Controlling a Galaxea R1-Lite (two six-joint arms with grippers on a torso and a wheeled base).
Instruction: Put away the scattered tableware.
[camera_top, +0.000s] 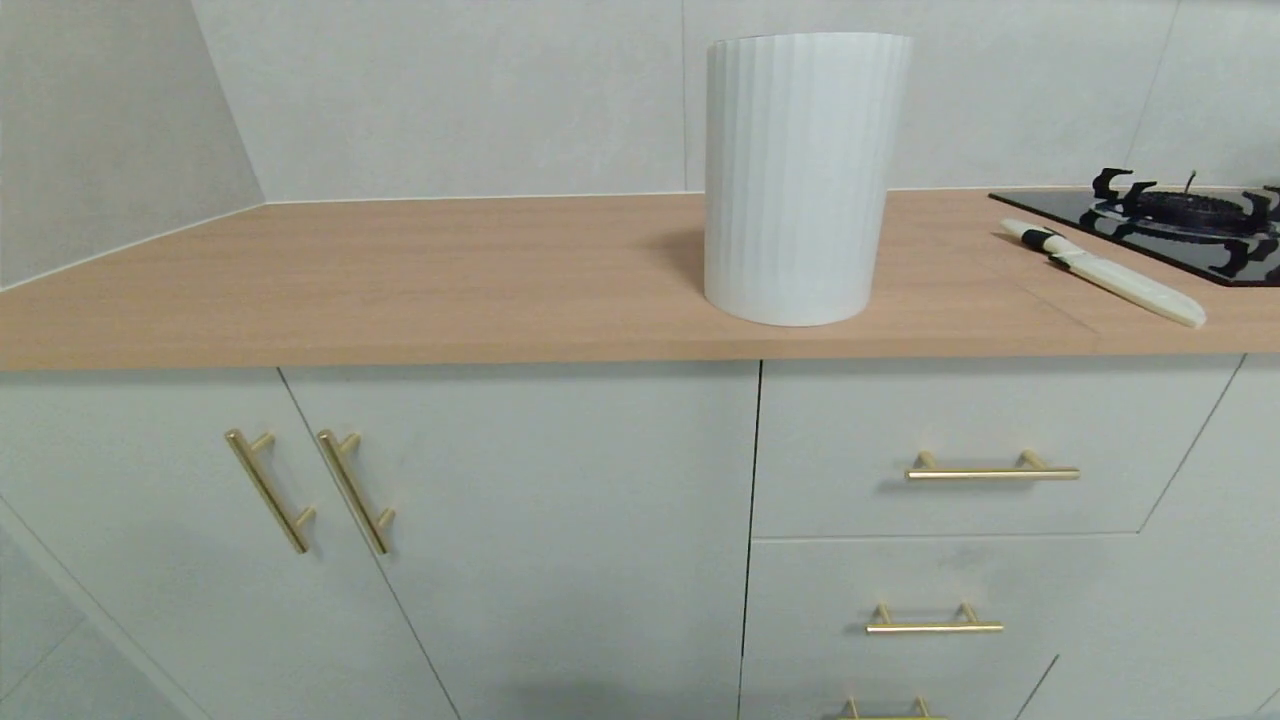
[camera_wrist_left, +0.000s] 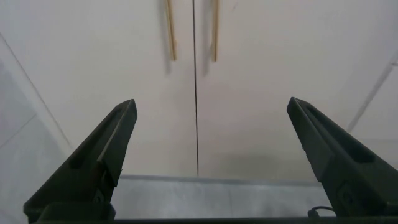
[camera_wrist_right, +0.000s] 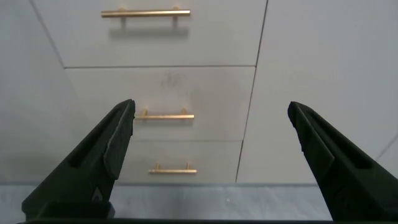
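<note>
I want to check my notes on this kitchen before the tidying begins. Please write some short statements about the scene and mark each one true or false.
1. The white ribbed container stands upright on the wooden counter. True.
2. The knife lies inside the container. False: it lies flat on the counter, between the container and the stove.
3. The left gripper is open and holds nothing. True.
4. The right gripper is shut on a drawer handle. False: it is open, facing the drawers without touching them.
5. The drawers in sight are closed. True.
</note>
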